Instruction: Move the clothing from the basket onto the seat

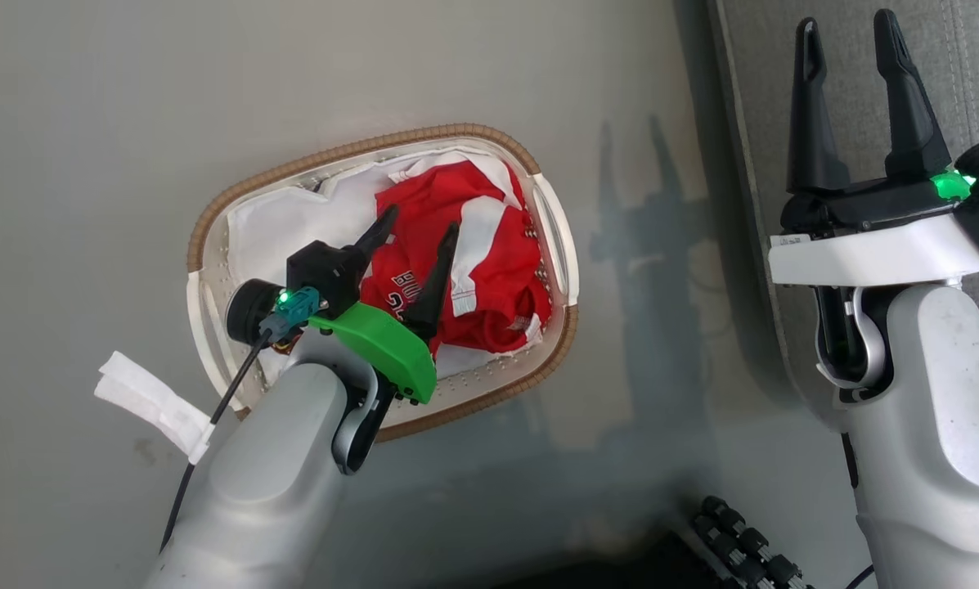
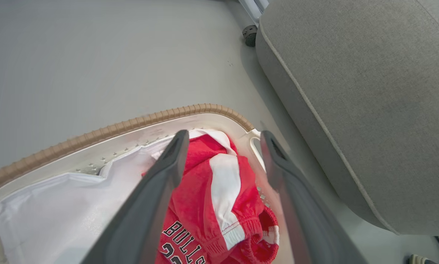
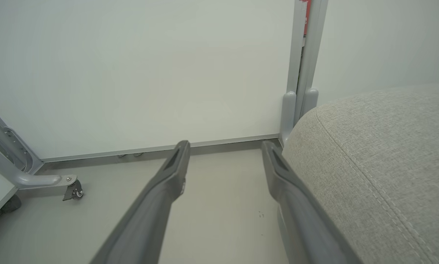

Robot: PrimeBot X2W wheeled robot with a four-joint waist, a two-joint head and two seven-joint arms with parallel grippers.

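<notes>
The red clothing (image 1: 489,270) with white panels lies bunched in the right half of the white basket (image 1: 211,237) on the floor. "BULLS" print shows on the clothing (image 2: 201,205) in the left wrist view. My left gripper (image 1: 424,225) hangs open just above the pile, one finger on each side of a red fold, gripping nothing. The basket's brown rim (image 2: 131,123) curves behind it. My right gripper (image 1: 849,33) stands open and empty over the edge of the grey seat (image 1: 972,74), well to the right of the basket. The seat (image 3: 388,161) also fills the right side there.
A white liner (image 1: 293,217) covers the basket's left half. White tape (image 1: 158,405) flaps from my left arm's cable. A wheeled metal frame leg (image 3: 58,181) and a white wall panel (image 3: 149,73) stand beyond the floor. A dark ribbed part (image 1: 743,540) sits at bottom.
</notes>
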